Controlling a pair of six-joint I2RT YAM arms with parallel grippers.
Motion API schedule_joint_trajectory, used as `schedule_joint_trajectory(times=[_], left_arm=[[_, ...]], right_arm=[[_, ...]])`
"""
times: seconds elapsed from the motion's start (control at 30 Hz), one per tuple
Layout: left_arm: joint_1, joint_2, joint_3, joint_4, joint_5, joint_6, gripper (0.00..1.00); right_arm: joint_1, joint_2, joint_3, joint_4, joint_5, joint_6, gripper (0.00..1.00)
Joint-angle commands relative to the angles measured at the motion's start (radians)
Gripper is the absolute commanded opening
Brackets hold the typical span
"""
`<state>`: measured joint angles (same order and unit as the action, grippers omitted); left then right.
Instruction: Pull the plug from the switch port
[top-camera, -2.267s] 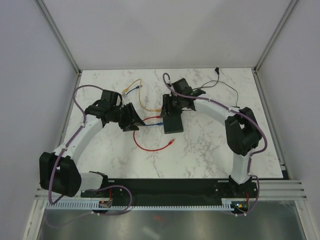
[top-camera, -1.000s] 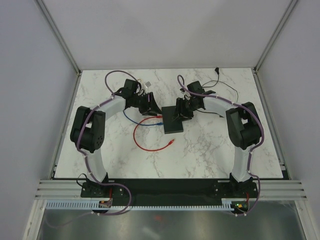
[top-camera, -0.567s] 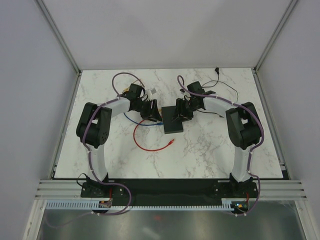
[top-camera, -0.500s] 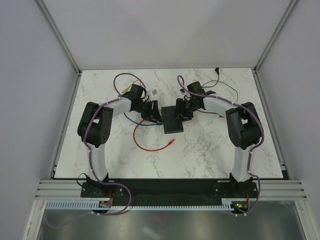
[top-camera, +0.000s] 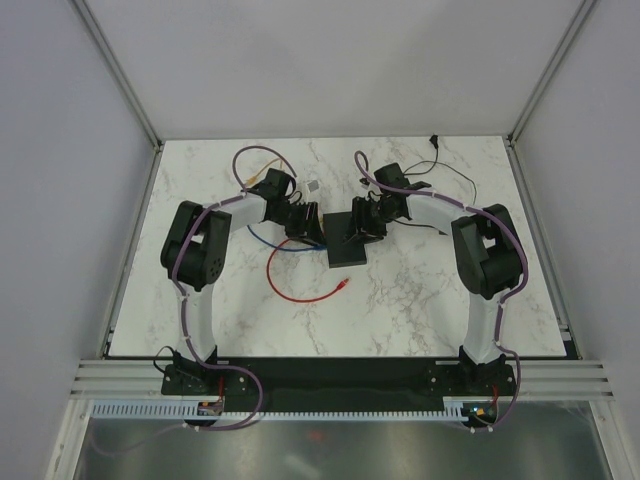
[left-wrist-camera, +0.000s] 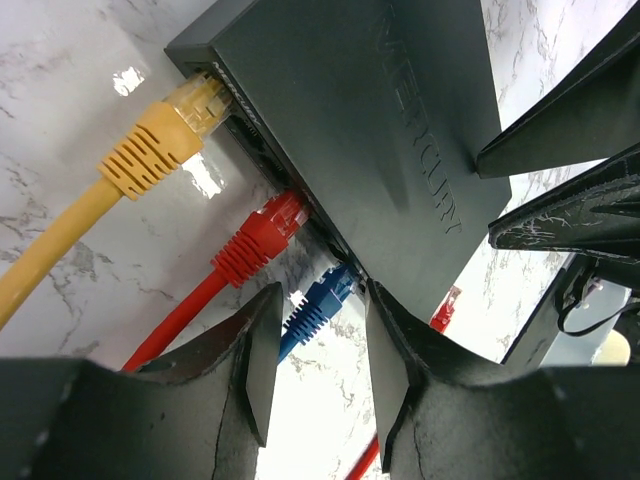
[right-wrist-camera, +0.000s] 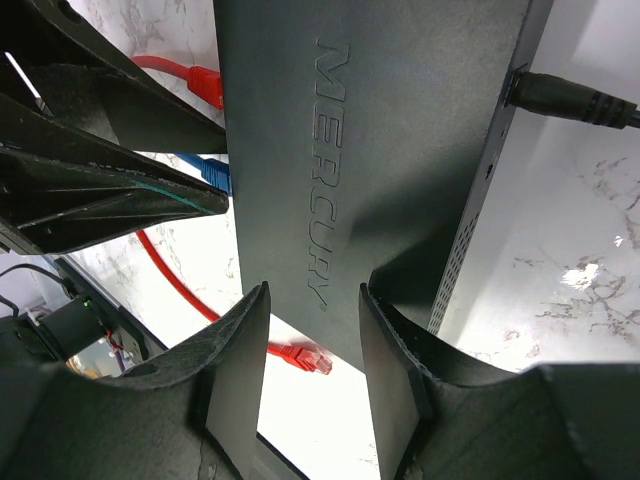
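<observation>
The left fingers (left-wrist-camera: 260, 335) stand part-way open with the blue plug (left-wrist-camera: 322, 300) in the gap between their tips. It sits very close to both inner faces, but no firm pinch on it shows. That blue plug is seated in a port on the side of the black switch (left-wrist-camera: 350, 130), straight ahead of these fingertips. The red plug (left-wrist-camera: 262, 235) is in the port just beyond the left-hand finger, and the yellow plug (left-wrist-camera: 160, 145) is further out on that same side, at the switch's corner. All three are plugged in. Past the right-hand finger, beyond the switch's edge, a loose red connector (left-wrist-camera: 447, 305) lies on the marble worktop (top-camera: 420, 290). The right fingers (right-wrist-camera: 245, 340) are also spread and grip nothing. Their tips sit over the top face of the switch, which is wider than the gap between them; whether they press on it cannot be told. In the right wrist view the lettered lid runs away from the fingertips. A black power cable (right-wrist-camera: 580, 100) enters the switch's side well off past the right-hand finger. From above, the two sets of fingers face each other across the switch's far end.
</observation>
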<state>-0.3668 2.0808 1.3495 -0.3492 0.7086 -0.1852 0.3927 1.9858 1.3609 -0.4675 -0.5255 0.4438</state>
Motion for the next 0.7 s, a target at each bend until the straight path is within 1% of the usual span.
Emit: schedule_joint_trajectory(times=[0.0, 0.17, 0.2, 0.37, 0.4, 0.53, 0.63, 0.67], left_arm=[[-0.006, 0.024, 0.022, -0.023, 0.009, 0.053, 0.47], [-0.006, 0.038, 0.033, -0.043, 0.002, 0.056, 0.46], [-0.007, 0.039, 0.042, -0.053, -0.009, 0.055, 0.43], [-0.012, 0.062, 0.057, -0.082, -0.066, 0.047, 0.38], [-0.014, 0.064, 0.062, -0.085, -0.067, 0.041, 0.36], [-0.018, 0.071, 0.065, -0.088, -0.075, 0.017, 0.33], [-0.023, 0.082, 0.074, -0.105, -0.074, 0.009, 0.29], [-0.023, 0.091, 0.077, -0.111, -0.067, 0.009, 0.25]], right_arm=[[0.0, 0.021, -0.009, 0.003, 0.001, -0.024, 0.5], [0.0, 0.028, -0.002, 0.003, 0.001, -0.02, 0.49], [0.0, 0.028, -0.002, 0.003, 0.001, -0.02, 0.5], [0.0, 0.031, -0.002, 0.004, 0.004, -0.017, 0.49], [0.0, 0.031, -0.002, 0.003, 0.005, -0.019, 0.49], [0.0, 0.033, 0.0, 0.003, 0.013, -0.017, 0.49], [0.0, 0.036, 0.0, 0.0, 0.016, -0.017, 0.49], [0.0, 0.036, 0.0, 0.0, 0.018, -0.014, 0.49]])
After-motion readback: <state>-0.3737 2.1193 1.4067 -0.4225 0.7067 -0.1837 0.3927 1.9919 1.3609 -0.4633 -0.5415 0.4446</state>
